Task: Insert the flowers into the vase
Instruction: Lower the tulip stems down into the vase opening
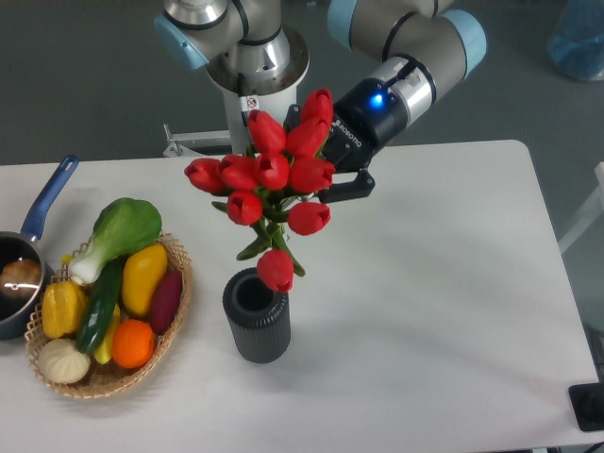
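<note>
My gripper (332, 177) is mostly hidden behind the flowers (274, 184), so I can see only part of its dark body and a dark finger (351, 188) coming out on the right side of the bunch. The bunch hangs in the air with nothing else to support it, so my gripper is closed around the stems, but the grasp point itself is covered by the red heads. The flowers are a bunch of red tulips with some green leaves and stems in the middle, and they are above the table (453, 283), not touching it. The lowest tulip head overlaps the back rim of the vase (256, 314) in this view, but I cannot tell if it really touches the rim or is only in front of it. The vase is a dark ribbed cylinder that stands upright on the table with its round mouth open to the top, and no stem is inside it. To the left of the vase, a little apart, there is a woven basket (176, 311) full of vegetables and fruit. At the left edge of the table stands a saucepan with a blue handle (47, 205), well apart from the vase.
</note>
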